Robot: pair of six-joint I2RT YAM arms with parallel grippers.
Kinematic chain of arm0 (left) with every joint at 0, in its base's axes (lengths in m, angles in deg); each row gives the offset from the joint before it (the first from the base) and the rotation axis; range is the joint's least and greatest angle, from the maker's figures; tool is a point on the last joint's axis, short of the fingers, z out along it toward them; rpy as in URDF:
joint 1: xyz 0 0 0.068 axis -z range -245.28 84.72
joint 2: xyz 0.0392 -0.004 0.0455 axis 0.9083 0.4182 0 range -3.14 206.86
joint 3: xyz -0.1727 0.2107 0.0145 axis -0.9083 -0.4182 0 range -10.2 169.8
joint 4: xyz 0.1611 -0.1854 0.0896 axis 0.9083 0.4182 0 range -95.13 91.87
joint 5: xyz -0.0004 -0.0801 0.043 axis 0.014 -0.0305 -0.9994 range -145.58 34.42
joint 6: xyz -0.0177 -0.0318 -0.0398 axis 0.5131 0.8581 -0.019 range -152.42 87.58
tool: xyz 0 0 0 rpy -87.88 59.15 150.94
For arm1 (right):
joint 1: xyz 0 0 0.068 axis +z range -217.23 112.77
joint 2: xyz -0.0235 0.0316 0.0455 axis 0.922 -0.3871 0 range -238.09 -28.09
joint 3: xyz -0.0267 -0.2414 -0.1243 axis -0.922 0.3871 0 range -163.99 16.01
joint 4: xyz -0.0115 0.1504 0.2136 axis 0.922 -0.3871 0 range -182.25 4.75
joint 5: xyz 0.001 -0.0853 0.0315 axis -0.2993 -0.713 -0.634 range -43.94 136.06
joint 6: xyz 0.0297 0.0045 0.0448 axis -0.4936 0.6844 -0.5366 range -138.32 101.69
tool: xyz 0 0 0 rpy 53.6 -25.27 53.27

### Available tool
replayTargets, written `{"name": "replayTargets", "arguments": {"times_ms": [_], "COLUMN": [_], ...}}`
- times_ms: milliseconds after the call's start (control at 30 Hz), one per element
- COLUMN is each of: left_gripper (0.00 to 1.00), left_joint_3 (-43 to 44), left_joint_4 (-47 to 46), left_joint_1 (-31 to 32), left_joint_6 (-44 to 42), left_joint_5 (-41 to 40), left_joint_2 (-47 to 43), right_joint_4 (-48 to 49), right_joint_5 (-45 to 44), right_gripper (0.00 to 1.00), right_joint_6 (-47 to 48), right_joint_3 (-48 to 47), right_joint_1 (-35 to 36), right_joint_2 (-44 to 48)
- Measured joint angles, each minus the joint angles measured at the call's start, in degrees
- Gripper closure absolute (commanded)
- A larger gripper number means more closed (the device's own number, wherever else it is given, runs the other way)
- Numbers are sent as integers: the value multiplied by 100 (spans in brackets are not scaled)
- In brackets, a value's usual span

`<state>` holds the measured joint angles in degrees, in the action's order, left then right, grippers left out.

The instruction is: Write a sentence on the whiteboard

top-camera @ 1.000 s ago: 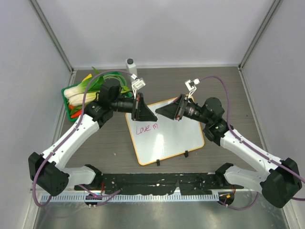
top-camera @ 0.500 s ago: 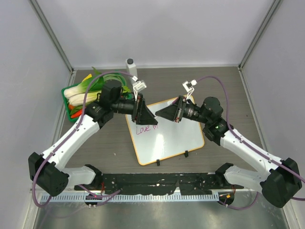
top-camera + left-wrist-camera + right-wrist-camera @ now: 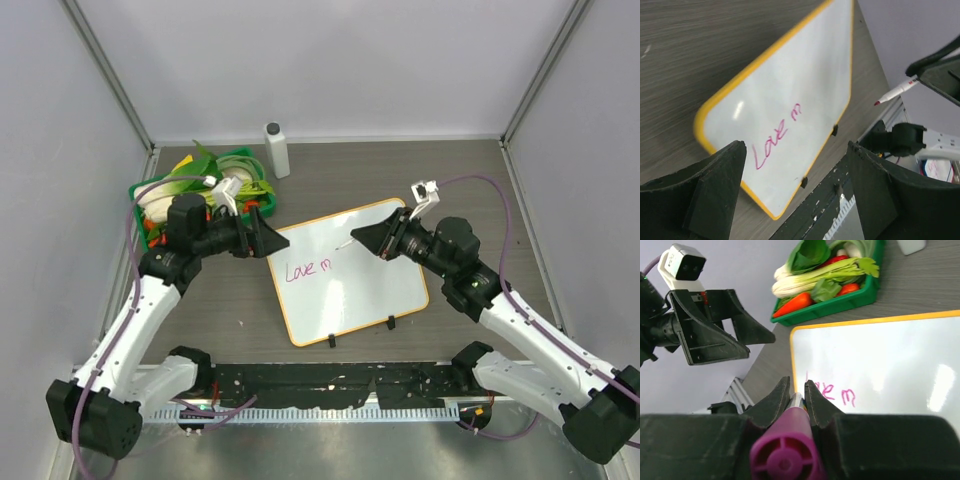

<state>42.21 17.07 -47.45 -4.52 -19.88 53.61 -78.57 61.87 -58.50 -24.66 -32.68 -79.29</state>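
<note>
The whiteboard [image 3: 350, 290] lies flat on the table with its orange frame and two black feet at the near edge. The sentence [image 3: 308, 268] reads "Love m" in pink ink, also seen as the sentence [image 3: 774, 136] and the sentence [image 3: 834, 393]. My right gripper [image 3: 364, 238] is shut on a pink marker [image 3: 786, 454], held over the board's far part with the marker tip [image 3: 346, 243] well above the surface. My left gripper [image 3: 277, 240] stands open and empty at the board's left corner, beside the whiteboard [image 3: 790, 90].
A green tray [image 3: 136, 192] of vegetables sits at the far left, close behind my left wrist. A white bottle [image 3: 276, 148] stands at the back wall. A black rail [image 3: 330, 385] runs along the near table edge.
My left gripper let go of the marker, opened and drew back left off the board. My right gripper closed on the marker and shifted slightly right.
</note>
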Motion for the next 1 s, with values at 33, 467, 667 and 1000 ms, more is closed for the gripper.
{"name": "replayTargets", "arguments": {"times_ms": [33,467,667,1000], "left_gripper": [18,39,57,95], "left_joint_3": [-103,-922,-1005,-1062], "left_joint_4": [28,-763,-1307,-2614], "left_joint_1": [-199,-846,-846,-861], "left_joint_6": [85,999,973,1346], "left_joint_5": [-107,400,564,1178], "left_joint_2": [-66,1019,1373,2009], "right_joint_4": [-31,-116,-85,101], "right_joint_5": [-149,-699,-704,-664], "right_gripper": [99,99,99,98], "right_joint_6": [55,354,413,710], "right_joint_3": [48,201,210,334], "right_joint_1": [0,0,0,0], "right_joint_2": [35,-33,-101,-409]}}
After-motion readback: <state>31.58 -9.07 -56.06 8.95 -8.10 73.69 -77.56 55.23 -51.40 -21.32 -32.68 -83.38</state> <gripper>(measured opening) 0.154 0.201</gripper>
